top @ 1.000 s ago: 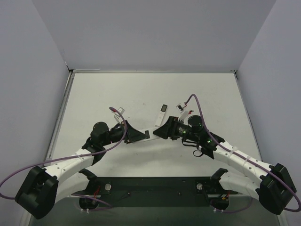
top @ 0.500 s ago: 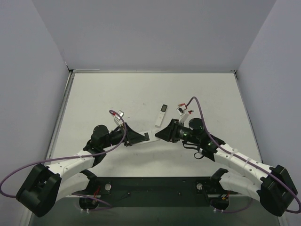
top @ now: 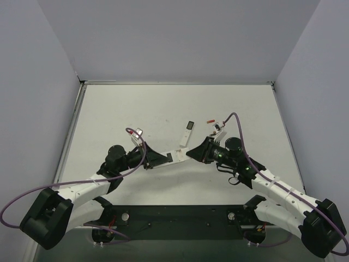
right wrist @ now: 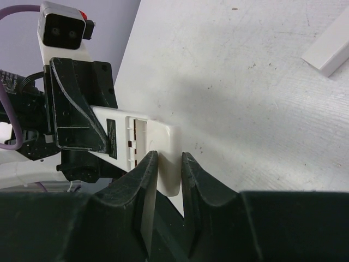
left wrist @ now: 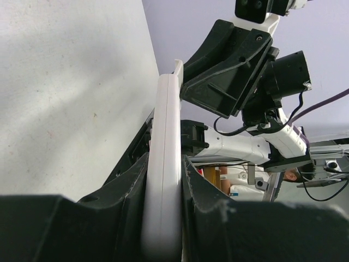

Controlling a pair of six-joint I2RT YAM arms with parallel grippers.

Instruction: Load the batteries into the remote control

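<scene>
From above, the right pincer (top: 189, 153) has come in and shut on the free end of the remote control (top: 177, 155), out over the middle of the worktop (top: 136, 103); the left wrist view shows the left pincer (left wrist: 165, 161) clamped tight on its other end; and the right wrist view shows the remote's end squeezed between that pincer's tips, so both arms hold it, likely to open its back for loading.

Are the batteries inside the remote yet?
Not yet. Done: the left gripper has the remote control clamped. In hand: the right gripper pinches the remote's end, beside the battery slot. Left: the batteries lie on the table, waiting to be loaded.
</scene>
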